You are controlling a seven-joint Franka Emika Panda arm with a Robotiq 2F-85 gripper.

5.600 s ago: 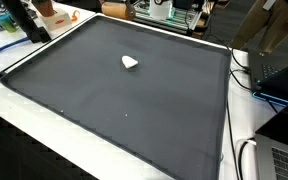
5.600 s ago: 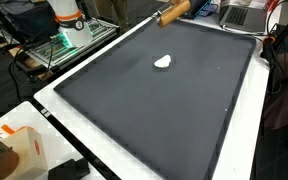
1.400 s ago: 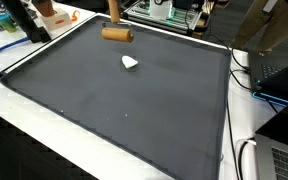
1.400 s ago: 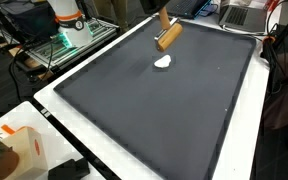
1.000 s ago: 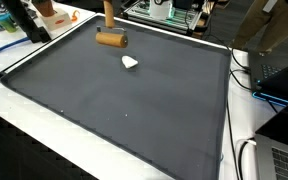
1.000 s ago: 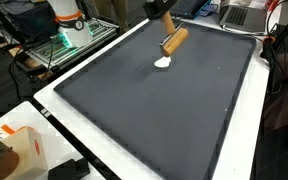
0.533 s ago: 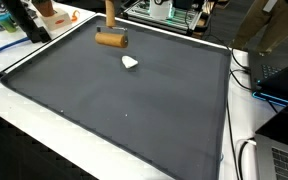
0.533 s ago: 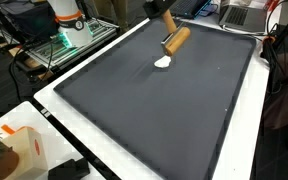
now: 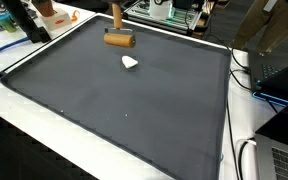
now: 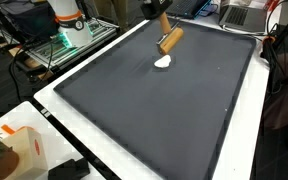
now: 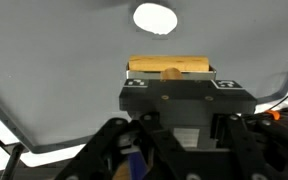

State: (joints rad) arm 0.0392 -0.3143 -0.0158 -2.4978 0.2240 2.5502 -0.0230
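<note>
A wooden roller (image 9: pixel 119 40) with a short upright handle hangs just above the far part of a dark grey mat (image 9: pixel 114 110). My gripper (image 10: pixel 161 17) is shut on the handle, and only its dark body shows at the top of an exterior view. A small white lump (image 9: pixel 130 63) lies on the mat slightly nearer than the roller, apart from it; the lump (image 10: pixel 163 62) shows just below the roller (image 10: pixel 170 40). In the wrist view the roller (image 11: pixel 170 67) sits crosswise in front of the black gripper body, with the white lump (image 11: pixel 155 17) beyond it.
The mat lies on a white table (image 9: pixel 44 125). A pale box (image 9: pixel 50 12), a plant pot and a blue utensil (image 9: pixel 4 42) stand at the far corner. A laptop (image 9: pixel 287 160) and cables lie beside the table. The robot base (image 10: pixel 68 20) stands behind.
The roller has come down toward the mat and shifted a little sideways, still held. The white lump has not moved.
</note>
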